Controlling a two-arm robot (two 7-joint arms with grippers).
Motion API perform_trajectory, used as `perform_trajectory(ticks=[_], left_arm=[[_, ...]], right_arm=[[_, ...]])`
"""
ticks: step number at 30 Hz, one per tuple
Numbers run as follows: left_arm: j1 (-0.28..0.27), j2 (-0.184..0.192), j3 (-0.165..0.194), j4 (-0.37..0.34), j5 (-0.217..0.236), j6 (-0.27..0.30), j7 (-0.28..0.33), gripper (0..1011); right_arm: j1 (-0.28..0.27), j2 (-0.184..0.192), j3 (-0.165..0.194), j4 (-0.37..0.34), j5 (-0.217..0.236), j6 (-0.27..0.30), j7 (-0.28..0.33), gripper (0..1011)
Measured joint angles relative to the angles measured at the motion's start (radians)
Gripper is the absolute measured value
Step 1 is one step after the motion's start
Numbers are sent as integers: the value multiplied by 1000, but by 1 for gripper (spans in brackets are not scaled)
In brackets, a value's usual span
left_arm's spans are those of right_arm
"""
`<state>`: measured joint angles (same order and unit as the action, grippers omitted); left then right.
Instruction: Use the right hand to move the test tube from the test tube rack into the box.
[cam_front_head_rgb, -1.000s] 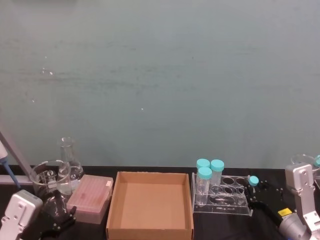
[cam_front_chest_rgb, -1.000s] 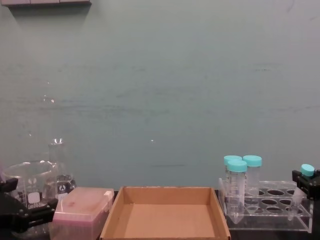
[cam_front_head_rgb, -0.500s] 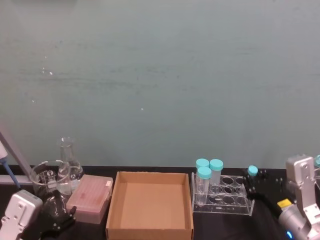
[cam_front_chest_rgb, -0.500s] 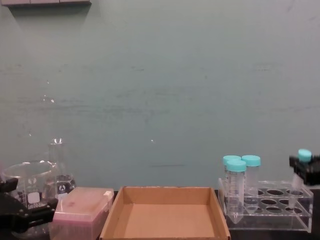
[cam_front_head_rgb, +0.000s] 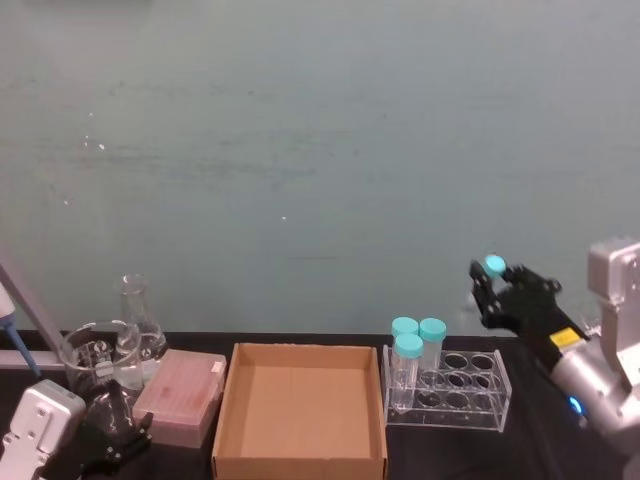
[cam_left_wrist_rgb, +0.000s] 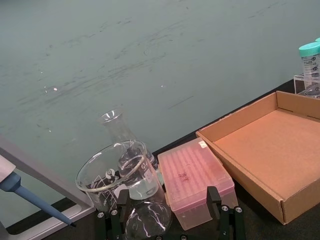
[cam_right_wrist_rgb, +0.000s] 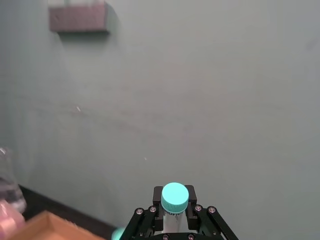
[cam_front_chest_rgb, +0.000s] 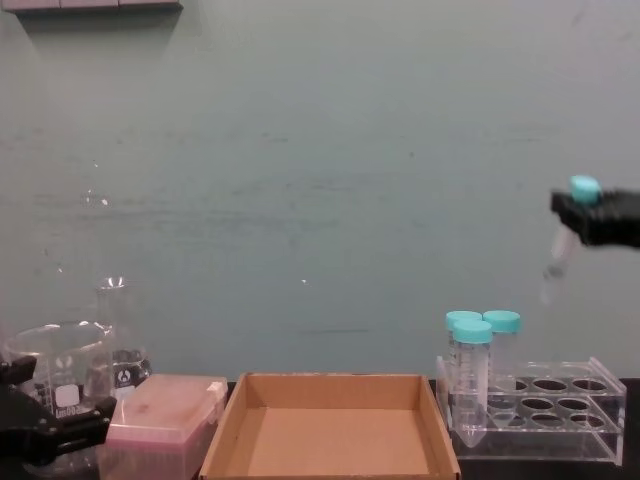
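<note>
Above black tabletop (cam_left_wrist_rgb: 255, 222), teal wall (cam_front_head_rgb: 300, 150) behind, right claw (cam_front_chest_rgb: 582, 214) clamped on test tube (cam_front_chest_rgb: 556, 262), left claw (cam_left_wrist_rgb: 169, 216) parked, fingers apart

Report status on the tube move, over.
Right tool shut on test tube, high above test tube rack. Left tool open, parked low left. Wide capped tubes stand between tube and box, below its tip.

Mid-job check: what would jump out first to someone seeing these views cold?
The right tool holds the slim teal-capped test tube in the air, high above the right part of the clear rack. Three wider teal-capped tubes stand at the rack's left end, beside the brown box. The left tool sits low on the left by the glassware, open.
</note>
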<state>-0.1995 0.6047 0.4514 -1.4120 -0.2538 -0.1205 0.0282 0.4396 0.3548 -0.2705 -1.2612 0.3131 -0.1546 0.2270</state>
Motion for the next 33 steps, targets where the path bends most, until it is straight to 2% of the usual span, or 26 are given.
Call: perform_trajectory(ticks=[6,11,12,14,15,17,20,24,33], left_arm=[[0,0,0,0,0,0,0,1000],[0,0,0,0,0,0,0,1000],[0,0,0,0,0,0,0,1000],[0,0,0,0,0,0,0,1000],[0,0,0,0,0,0,0,1000],[0,0,0,0,0,0,0,1000],[0,0,0,0,0,0,0,1000],[0,0,0,0,0,0,0,1000],[0,0,0,0,0,0,0,1000]], right_arm=[[49,-38,-19,-30,-9,6,47,253],[102,-98,-53,12,-21,-8,87,253],[102,-98,-53,12,-21,-8,87,253],[127,-135,-73,46,-30,11,95,253],[127,-135,-73,46,-30,11,95,253],[147,-168,-90,79,-40,54,95,253],[160,-189,-102,104,-49,96,93,253],[191,-232,-126,171,-75,158,87,253],[240,-296,-150,298,-115,156,85,253]])
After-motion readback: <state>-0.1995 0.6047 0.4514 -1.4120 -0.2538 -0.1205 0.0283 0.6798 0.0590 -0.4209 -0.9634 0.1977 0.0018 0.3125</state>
